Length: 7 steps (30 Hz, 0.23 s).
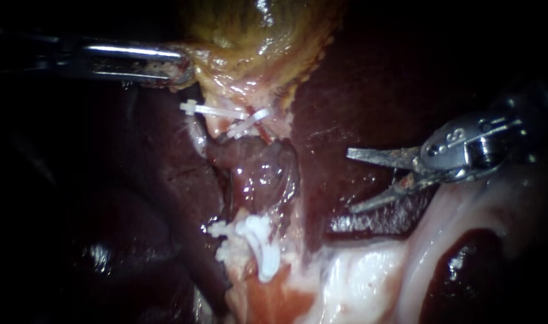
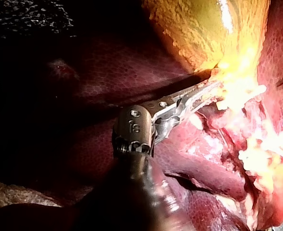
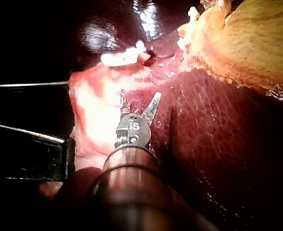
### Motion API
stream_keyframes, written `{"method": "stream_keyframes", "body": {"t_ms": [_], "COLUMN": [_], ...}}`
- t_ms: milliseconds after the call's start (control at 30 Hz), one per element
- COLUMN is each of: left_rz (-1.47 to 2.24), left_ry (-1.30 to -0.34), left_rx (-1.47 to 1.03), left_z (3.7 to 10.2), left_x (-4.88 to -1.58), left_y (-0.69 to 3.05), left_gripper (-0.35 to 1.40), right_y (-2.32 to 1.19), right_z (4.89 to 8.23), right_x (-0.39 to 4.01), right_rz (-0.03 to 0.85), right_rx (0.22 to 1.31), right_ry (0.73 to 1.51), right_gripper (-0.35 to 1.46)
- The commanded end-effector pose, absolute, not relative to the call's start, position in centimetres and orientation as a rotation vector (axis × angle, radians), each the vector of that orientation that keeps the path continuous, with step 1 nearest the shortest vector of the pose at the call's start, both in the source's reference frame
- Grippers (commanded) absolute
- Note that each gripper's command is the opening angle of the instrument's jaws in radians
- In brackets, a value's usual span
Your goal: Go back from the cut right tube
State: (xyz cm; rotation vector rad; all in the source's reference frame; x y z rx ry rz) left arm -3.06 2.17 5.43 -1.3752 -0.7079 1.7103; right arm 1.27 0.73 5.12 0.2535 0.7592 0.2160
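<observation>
White clips (image 1: pixel 260 243) on cut tube (image 1: pixel 240 221); upper clips (image 1: pixel 245 125) below gallbladder (image 1: pixel 255 36)

My left instrument (image 1: pixel 179 71) comes in from the upper left, and its jaws clamp the lower left edge of the gallbladder (image 1: pixel 255 36), which lies top centre. Just below that edge, 2 clips (image 1: pixel 216 111) sit side by side. Lower down, well apart from them, is a cluster of clips (image 1: pixel 258 240). My right instrument (image 1: pixel 350 181) comes in from the right, over the liver (image 1: pixel 346 90). It is clear of both clip groups, with its jaws spread and nothing between them.
</observation>
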Motion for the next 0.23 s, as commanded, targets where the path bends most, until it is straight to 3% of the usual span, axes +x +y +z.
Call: {"method": "stream_keyframes", "body": {"t_ms": [33, 233], "left_rz": [1.710, 1.709], "left_ry": [-0.710, -0.711], "left_rx": [-1.374, -1.374], "left_z": [5.43, 5.40], "left_x": [-3.06, -3.06], "left_y": [2.17, 2.17], "left_gripper": [-0.35, -0.35], "right_y": [0.73, 0.72], "right_z": [5.13, 5.13], "right_x": [1.27, 1.28], "right_rz": [0.215, 0.207], "right_rx": [0.254, 0.275], "right_ry": [0.760, 0.764], "right_gripper": [1.45, 1.45]}}
